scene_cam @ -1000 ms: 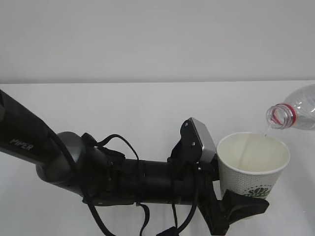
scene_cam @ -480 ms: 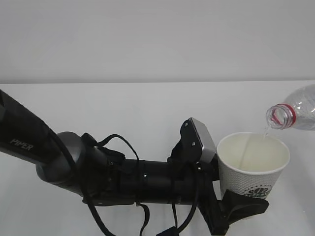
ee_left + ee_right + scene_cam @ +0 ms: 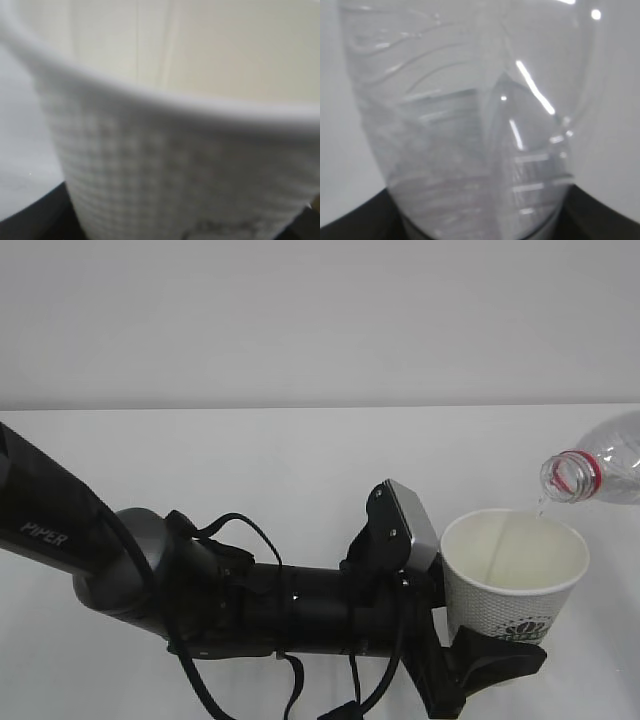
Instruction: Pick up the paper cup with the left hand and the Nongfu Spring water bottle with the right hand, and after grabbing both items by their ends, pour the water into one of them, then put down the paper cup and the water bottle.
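Note:
The white paper cup (image 3: 510, 585) is held upright near its base by my left gripper (image 3: 493, 652), the black arm marked PIPER (image 3: 45, 532) reaching in from the left. The clear Nongfu Spring water bottle (image 3: 605, 465) lies tilted at the right edge, its red-ringed mouth above the cup's far rim. A thin thread of water (image 3: 539, 505) falls from it into the cup. The cup wall (image 3: 175, 165) fills the left wrist view, a black finger (image 3: 30, 222) beside it. The bottle (image 3: 470, 115) fills the right wrist view, with black fingers (image 3: 355, 220) on both sides.
A white table (image 3: 250, 460) stretches behind the arm to a plain pale wall (image 3: 300, 320). Loose black cables (image 3: 240, 530) loop around the left forearm, and a silver-grey wrist block (image 3: 410, 520) sits just left of the cup.

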